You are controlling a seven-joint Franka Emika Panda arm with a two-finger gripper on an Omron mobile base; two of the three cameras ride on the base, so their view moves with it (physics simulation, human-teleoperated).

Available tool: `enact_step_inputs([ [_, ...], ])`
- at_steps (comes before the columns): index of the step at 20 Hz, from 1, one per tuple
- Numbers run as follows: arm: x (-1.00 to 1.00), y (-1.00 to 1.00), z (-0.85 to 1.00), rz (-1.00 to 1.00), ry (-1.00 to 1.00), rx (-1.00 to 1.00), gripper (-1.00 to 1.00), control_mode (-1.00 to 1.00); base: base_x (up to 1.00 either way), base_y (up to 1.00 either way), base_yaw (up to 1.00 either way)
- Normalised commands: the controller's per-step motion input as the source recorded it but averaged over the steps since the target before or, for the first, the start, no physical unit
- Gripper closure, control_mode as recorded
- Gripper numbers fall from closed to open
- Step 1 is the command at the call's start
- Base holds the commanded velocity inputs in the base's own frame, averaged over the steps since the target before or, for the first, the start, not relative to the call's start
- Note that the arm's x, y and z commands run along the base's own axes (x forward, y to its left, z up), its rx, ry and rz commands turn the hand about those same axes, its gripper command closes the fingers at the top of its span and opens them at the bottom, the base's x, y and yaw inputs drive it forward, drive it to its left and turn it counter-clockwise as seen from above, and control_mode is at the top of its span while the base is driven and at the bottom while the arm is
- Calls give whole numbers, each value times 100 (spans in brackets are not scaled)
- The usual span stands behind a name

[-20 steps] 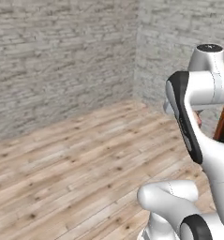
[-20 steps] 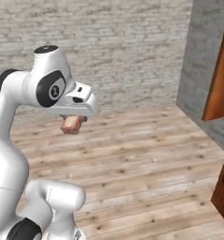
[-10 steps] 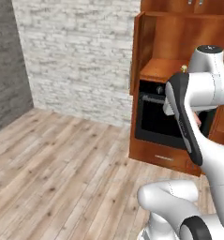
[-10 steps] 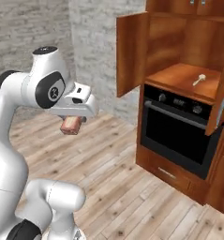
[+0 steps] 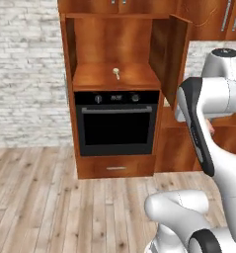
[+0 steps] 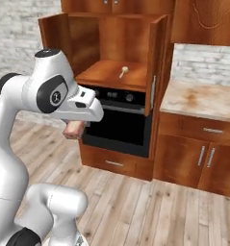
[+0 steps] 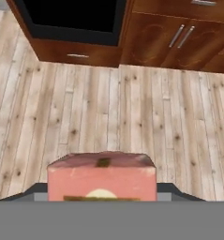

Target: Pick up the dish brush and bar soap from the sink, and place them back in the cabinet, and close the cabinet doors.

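Right base view: gripper (image 6: 75,130) grasps bar soap (image 6: 74,129); dish brush (image 6: 122,72) already on cabinet (image 6: 117,74) shelf. Next, judged: carry soap to shelf.

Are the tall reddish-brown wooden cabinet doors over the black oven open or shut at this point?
Open. Both tall reddish-brown cabinet doors stand swung outward, exposing the wooden shelf compartment where the small cream-headed dish brush lies.

the cabinet (image 5: 114,52) stands open, its right door (image 5: 169,59) swung outward. the dish brush (image 5: 116,73) lies mid-shelf toward the front edge, above the black oven (image 5: 115,123). the white arm (image 5: 208,113) rises at right.
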Motion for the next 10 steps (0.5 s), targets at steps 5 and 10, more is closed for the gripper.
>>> enact_step_inputs([
  [5,0,0,0,0,0,0,100,100,94,63,-24],
  [10,0,0,0,0,0,0,100,100,94,61,-1],
])
